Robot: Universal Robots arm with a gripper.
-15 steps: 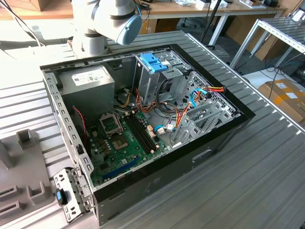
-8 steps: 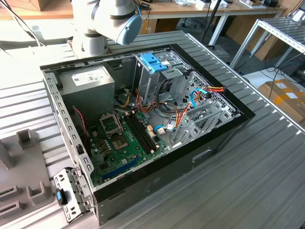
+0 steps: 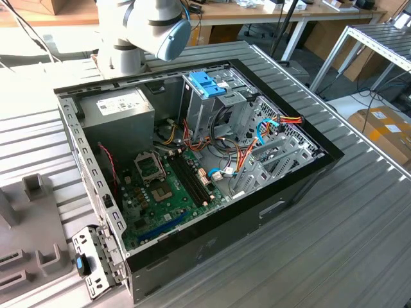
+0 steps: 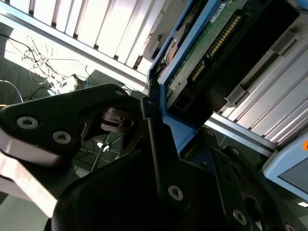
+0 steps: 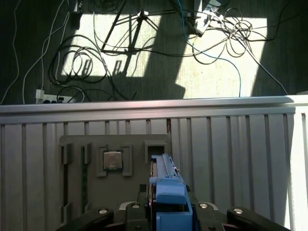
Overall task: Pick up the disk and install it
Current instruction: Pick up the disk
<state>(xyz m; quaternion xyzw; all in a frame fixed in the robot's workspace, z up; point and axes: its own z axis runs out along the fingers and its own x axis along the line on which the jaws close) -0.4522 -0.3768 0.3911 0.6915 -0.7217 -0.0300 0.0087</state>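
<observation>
— Where's the disk (image 5: 166, 187)?
— Clamped on edge in the gripper (image 5: 167, 214), over the grey slotted tray (image 5: 77, 144); whether it touches, I can't tell.
— The arm (image 3: 151, 22)?
— In the exterior view a joint shows behind the open computer case (image 3: 282, 192), the rest cut off.
— Hidden?
— The disk's far end, in the second wrist view.

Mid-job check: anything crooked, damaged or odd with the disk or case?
Nothing stands out. The gripper is shut on the disk, which looks straight and undamaged in both wrist views; the case lies open on the table.
</observation>
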